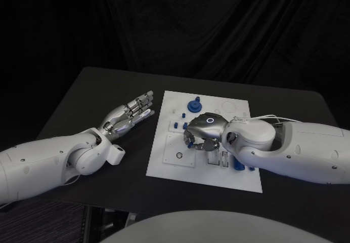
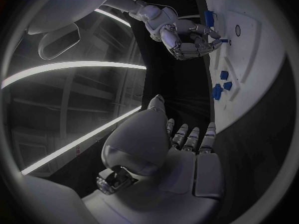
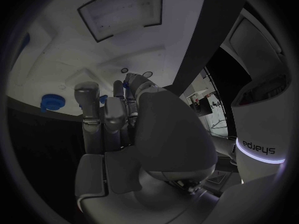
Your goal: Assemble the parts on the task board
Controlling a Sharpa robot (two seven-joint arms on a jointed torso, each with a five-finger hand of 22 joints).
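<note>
Right hand at work over the task board

Right hand, fingers curled, pinches a small blue part at board centre; left hand, empty and fingers apart, hovers over the table at 9 o'clock.

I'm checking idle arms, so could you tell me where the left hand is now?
In the head view, the left hand lies over the black table just left of the white board, fingers extended, holding nothing.

Looks like a robotics lab or demo booth to me: black tabletop with black curtains hung behind it, a white task board laid out like a test rig, and long strip lights overhead.
</note>
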